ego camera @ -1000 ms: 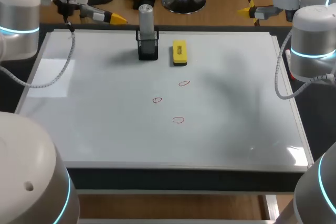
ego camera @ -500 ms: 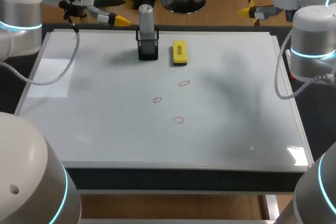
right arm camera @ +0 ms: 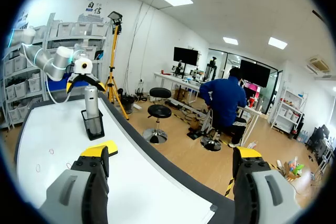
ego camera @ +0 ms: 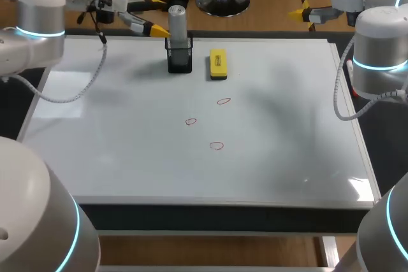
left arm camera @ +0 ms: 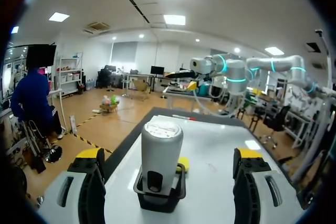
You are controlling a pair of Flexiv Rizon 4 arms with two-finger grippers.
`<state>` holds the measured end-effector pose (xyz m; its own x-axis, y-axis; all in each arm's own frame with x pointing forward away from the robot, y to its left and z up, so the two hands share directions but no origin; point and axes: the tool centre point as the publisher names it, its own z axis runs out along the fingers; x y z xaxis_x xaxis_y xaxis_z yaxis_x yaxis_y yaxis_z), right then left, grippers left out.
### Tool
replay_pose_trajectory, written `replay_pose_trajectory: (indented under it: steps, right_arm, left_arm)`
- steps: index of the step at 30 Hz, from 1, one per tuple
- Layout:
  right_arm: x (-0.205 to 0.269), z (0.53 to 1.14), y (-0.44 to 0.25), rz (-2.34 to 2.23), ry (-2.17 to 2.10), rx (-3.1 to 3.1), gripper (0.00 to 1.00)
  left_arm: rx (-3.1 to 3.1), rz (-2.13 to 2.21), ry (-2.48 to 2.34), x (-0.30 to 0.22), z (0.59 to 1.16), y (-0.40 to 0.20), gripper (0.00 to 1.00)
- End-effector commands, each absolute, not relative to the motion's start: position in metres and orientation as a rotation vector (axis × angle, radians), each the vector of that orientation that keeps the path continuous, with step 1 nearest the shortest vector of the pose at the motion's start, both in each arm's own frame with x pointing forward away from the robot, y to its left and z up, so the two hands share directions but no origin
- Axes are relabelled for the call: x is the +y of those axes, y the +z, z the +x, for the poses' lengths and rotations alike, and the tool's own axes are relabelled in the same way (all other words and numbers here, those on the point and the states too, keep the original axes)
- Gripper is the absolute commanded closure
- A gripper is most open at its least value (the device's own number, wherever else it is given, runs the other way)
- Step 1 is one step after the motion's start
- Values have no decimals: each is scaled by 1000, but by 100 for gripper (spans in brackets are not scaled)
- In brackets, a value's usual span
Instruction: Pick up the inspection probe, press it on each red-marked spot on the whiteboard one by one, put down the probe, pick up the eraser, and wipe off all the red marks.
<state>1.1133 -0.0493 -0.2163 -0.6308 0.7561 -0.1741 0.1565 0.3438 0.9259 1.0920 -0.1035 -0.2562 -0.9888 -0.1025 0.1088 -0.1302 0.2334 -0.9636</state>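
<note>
- The grey cylindrical inspection probe (ego camera: 177,30) stands upright in a black open-topped holder (ego camera: 180,60) at the far edge of the large flat whiteboard (ego camera: 127,157). Its rounded upper half sticks out above the holder, so it can be taken from the side.
- The left end effector (ego camera: 158,18) hangs level with that exposed part, coming in from the far left corner. Its yellow-tipped fingers are spread wide.
- In the left wrist view the probe sits straight ahead, centred in the gap, with neither finger touching it. This looks like the line-up for a side grasp, and the arm needs to advance before it can pinch.
- A yellow block eraser (ego camera: 218,64) lies flat just beside the holder, on the side away from the left arm. It is near but not touching, kept for the later wiping step.
- Three small red ring marks (ego camera: 191,121) sit near the middle of the board, apart from one another and well clear of the holder. None has been pressed or wiped yet.
- The right end effector (right arm camera: 170,153) is also spread and holds nothing. It is parked beyond the board's far right corner, probably to leave the middle free for the left arm.
- The board covers most of the dark surface (ego camera: 223,218).
</note>
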Motion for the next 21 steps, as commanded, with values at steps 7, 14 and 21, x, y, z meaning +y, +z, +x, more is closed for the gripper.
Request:
replay_pose_trajectory:
  steps: [7,14,21]
  right_arm:
    - [-50,1114,-216,794,1290,2012,0]
    - [-50,1114,-216,794,1290,2012,0]
    - [-50,1114,-216,794,1290,2012,0]
  left_arm:
    - [-2430,188,1959,-125,1104,-270,0]
    - [-2422,179,1969,-138,1106,-278,0]
    - [-2416,181,1988,-149,1109,-282,0]
